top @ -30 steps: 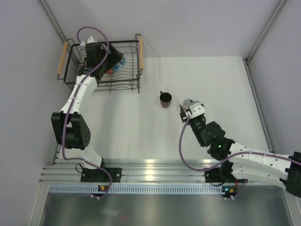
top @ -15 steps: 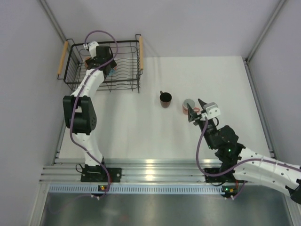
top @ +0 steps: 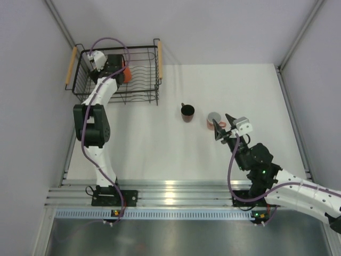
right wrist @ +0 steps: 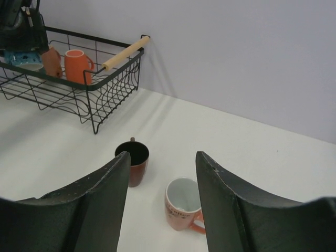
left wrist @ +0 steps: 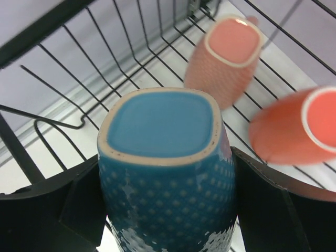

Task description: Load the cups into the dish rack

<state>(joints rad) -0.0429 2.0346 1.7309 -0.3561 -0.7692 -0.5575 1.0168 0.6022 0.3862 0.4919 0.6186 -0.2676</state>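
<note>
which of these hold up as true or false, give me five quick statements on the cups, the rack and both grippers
1. The left gripper is shut on the blue cup. True.
2. The right gripper holds the dark cup. False: its jaws are open and empty; that cup stands on the table.
3. Two cups stand outside the dish rack. True: the dark cup and a salmon cup.
4. The salmon cup lies on its side. False: it stands upright, mouth up.
5. The dish rack holds no cups. False: an orange cup and a pink cup are in it.
</note>
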